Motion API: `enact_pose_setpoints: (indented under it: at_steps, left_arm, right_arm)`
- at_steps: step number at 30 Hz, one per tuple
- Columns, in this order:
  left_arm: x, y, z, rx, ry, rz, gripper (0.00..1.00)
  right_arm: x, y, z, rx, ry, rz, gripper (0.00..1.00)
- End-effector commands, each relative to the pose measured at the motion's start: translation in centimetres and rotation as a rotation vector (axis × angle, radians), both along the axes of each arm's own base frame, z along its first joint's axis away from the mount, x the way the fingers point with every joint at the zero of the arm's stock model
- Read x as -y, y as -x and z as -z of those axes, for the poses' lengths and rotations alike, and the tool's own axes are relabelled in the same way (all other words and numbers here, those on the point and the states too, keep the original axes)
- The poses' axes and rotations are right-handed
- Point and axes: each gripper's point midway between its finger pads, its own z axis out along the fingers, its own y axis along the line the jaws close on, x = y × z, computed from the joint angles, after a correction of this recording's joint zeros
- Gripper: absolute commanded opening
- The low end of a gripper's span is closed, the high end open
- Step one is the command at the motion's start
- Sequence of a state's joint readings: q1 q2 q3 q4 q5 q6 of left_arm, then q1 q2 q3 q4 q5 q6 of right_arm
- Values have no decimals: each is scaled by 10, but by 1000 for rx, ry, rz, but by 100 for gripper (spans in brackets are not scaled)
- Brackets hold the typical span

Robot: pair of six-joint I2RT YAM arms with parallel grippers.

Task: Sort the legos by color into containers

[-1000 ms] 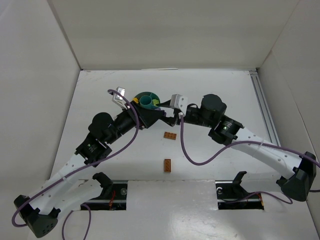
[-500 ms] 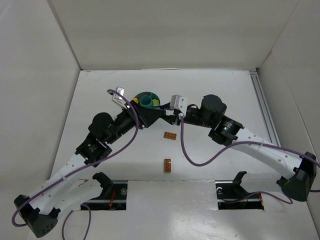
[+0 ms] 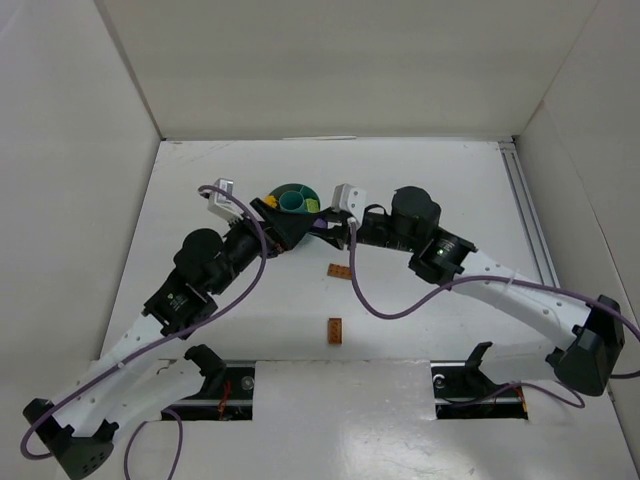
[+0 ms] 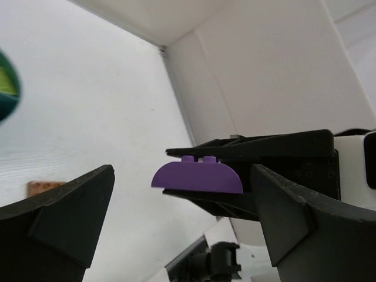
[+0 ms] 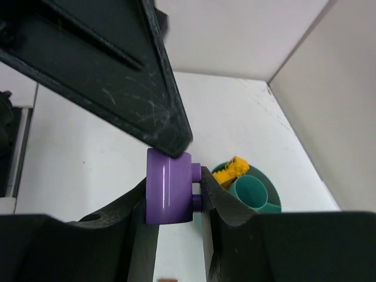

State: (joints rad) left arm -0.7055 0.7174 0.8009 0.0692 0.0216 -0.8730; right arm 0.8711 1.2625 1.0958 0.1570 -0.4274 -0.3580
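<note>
The right gripper [image 5: 174, 185] is clamping the purple lego [image 5: 169, 187] between its jaws, carrying it closer to the teal dish [image 3: 288, 188] just beyond. The left gripper [image 4: 182, 176] jaws are standing wide, flanking it; drop-off seems near.

The white table [image 3: 450, 190] carries the teal dish [image 3: 285, 190] toward its far side, an orange brick [image 3: 340, 271] lying flat near the middle, and a second orange brick [image 3: 335, 330] closer to the near edge, well apart from the dish.
</note>
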Motion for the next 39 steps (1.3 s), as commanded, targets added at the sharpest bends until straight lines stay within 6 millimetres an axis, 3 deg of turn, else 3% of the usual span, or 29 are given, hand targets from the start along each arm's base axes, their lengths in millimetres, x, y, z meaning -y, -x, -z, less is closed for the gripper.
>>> enact_pose_setpoints:
  at_steps: [1,5,8,14,18,27,39]
  left_arm:
    - [-39,-19,3,-59,-44,-235,100]
    - [-83,-32,36,-176,-139,-473,100]
    - [-110,-40,66,-264,-237,-606,100]
    - [-127,-57,108,-372,-319,-647,100]
    - [-131,-67,125,-389,-337,-585,100]
    - [-152,-69,126,-362,-345,-651,100]
    - [-155,-65,127,-358,-356,-658,100]
  right_arm:
    - [2,-22,18,-41,13,36,0]
    - [0,-59,60,-105,120,110,0]
    - [-13,-84,87,-120,189,154,0]
    - [-38,-128,124,-137,256,221,0]
    - [-47,-142,136,-129,279,234,0]
    - [-50,-160,160,-103,336,268,1]
    - [-57,-163,178,-69,379,228,4]
